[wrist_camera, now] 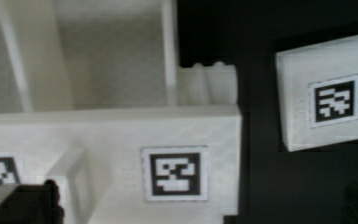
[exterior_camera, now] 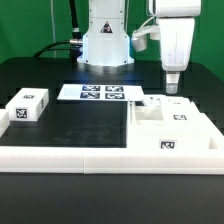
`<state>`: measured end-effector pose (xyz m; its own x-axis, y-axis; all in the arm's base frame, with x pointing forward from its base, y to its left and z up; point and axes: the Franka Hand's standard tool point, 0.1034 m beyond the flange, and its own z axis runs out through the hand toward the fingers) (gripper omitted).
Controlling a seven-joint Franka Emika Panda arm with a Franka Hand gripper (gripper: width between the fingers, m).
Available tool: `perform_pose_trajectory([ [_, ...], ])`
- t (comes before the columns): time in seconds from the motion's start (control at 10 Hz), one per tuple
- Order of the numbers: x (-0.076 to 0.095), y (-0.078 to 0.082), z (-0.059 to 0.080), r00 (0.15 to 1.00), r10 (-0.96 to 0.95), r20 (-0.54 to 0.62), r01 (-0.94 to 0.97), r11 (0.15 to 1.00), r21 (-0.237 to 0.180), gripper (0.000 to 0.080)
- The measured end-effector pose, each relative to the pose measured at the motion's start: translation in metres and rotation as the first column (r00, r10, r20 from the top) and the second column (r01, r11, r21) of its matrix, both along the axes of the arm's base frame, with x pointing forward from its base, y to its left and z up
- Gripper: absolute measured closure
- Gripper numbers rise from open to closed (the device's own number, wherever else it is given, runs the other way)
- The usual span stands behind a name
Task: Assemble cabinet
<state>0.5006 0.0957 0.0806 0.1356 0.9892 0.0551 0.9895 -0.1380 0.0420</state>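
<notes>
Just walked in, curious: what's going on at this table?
The robot's tool hangs open and empty just above the far edge of the big white box. A small tagged block sits apart on the exterior view's left, untouched. Nothing is held right now.

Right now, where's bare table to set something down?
Bare: black table centre, bordered by tagged block, marker board, cabinet box and front rail. Crowded: exterior view's right, open gripper over the box.
</notes>
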Motion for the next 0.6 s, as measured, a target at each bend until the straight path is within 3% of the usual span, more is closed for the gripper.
perform_pose_trajectory([
  [0.4, 0.002, -0.001, -0.001, 1.0, -0.003, -0.001, 0.003, 1.0, 0.002, 0.0002],
  [0.6, -0.011, -0.001, -0.003, 1.0, -0.002, 0.002, 0.002, 1.0, 0.001, 0.0002],
])
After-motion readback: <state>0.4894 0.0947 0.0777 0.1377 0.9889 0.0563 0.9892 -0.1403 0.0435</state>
